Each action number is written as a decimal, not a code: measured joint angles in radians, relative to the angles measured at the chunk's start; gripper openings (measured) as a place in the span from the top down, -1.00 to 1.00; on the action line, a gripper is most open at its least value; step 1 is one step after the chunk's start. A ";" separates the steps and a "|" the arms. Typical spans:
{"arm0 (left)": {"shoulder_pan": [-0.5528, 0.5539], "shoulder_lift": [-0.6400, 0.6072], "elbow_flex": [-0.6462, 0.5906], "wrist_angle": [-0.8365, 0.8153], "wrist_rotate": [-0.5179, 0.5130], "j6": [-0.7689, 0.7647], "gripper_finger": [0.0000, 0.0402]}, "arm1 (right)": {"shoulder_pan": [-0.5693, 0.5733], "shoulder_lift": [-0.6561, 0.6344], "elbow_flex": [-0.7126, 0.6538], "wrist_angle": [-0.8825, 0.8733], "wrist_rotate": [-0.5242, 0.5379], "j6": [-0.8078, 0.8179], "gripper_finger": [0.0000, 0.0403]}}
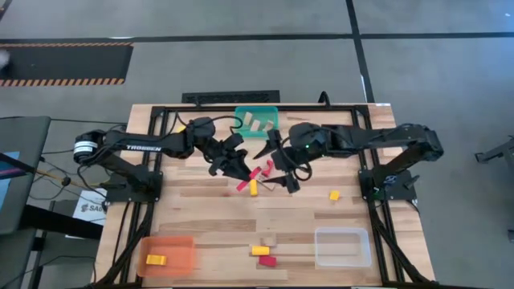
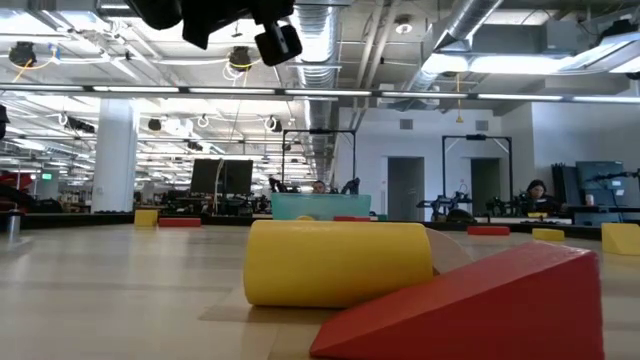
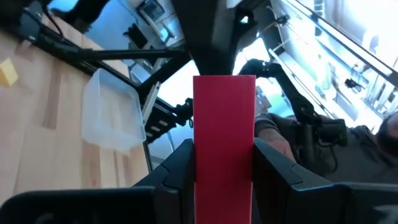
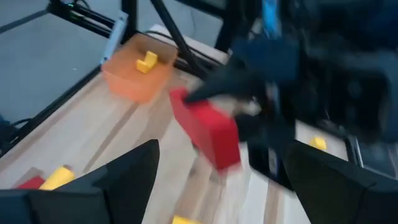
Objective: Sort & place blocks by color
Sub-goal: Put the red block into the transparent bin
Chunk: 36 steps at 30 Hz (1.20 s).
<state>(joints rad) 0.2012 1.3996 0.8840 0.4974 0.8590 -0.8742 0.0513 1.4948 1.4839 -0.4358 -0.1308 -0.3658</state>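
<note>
Blocks lie scattered over the wooden table (image 1: 201,205), and we count three bins on it: a teal bin (image 1: 257,120) at upper centre holding three tan blocks (image 1: 255,123), an orange bin (image 1: 169,255) at lower left holding one yellow block (image 1: 156,259), and a clear bin (image 1: 343,246) at lower right. Loose on the table we see one yellow block (image 1: 334,194) at centre right, another yellow bar (image 1: 253,188) at centre, and a group at lower centre: one yellow piece (image 1: 259,250), one red piece (image 1: 268,260) and one tan cube (image 1: 271,239).

We find the left gripper (image 1: 237,163) closed on a red bar (image 3: 224,143); in its wrist view the bar stands upright between the two dark fingers (image 3: 177,171), pressed on both sides and projecting well beyond them. The right gripper (image 1: 277,152) sits just right of it at centre frame, fingers spread wide, with the red bar between and beyond them, untouched.
</note>
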 joint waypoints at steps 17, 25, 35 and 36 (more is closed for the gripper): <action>0.002 0.025 0.052 0.036 -0.046 -0.062 0.32 | -0.029 0.060 0.063 -0.010 -0.111 -0.020 0.42; 0.070 0.026 0.052 -0.022 -0.001 -0.022 -0.06 | -0.042 0.003 0.063 -0.155 -0.153 0.124 0.79; 0.218 0.025 0.052 -0.319 -0.013 0.204 -0.15 | 0.057 -0.153 -0.013 -0.819 -0.259 0.589 0.73; 0.223 0.026 0.052 -0.361 -0.048 0.246 -0.16 | 0.086 -0.175 -0.052 -0.820 -0.274 0.654 0.73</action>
<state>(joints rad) 0.4238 1.4254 0.9356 0.1362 0.8107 -0.6282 0.1369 1.3199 1.4321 -1.2562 -0.4051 0.2882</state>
